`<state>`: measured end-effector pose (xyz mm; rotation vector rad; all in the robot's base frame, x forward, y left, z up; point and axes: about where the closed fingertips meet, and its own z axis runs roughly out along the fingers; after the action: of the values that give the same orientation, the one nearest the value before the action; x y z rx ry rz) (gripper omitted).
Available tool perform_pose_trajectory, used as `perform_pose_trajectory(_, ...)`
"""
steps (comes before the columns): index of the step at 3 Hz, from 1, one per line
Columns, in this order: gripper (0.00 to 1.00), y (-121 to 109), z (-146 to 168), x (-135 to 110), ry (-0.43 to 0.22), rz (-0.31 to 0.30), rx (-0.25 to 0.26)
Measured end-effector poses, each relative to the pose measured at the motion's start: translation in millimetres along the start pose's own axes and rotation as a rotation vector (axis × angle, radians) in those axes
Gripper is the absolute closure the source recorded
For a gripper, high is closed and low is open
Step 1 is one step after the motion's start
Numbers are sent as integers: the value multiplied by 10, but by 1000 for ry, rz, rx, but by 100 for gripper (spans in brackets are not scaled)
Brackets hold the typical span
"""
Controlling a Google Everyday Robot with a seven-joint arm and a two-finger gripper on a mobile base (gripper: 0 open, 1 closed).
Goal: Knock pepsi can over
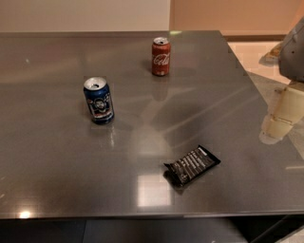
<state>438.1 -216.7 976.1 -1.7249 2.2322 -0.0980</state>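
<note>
Table surface: a grey, glossy tabletop (57, 180) fills most of the view, with lamp glare near its front edge.
Black packet: the black packet (192, 165) lies flat and nearest, right of centre, well apart from both cans.
Gripper: the gripper (281, 117) is at the right edge of the view, off the table's right side. It is partly cut off and well apart from everything on the table.
Jaws: they are wide apart.
Pepsi can: the pepsi can (99, 100) stands upright left of centre at middle depth, with nothing touching it.
Coca-Cola can: the Coca-Cola can (161, 57) stands upright farther back and to the right, well apart from the blue one.
Background: a pale wall (85, 14) rises beyond the far edge.
Step in hand: probably the approach, since the blue can is not yet tipped.
Doing it well: come in from the right, between packet and red can. Strike high on the blue can's side so it topples rather than slides.
Risk: on so slick a surface a low push may only shove the can along, and once down it may roll.
</note>
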Motion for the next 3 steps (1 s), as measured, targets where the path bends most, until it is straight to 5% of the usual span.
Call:
perform_pose_trajectory(2, 0, -17, -2, -33, -12, -2, 1)
perform_pose_trajectory(3, 0, -105, 98, -235, -70, -15, 4)
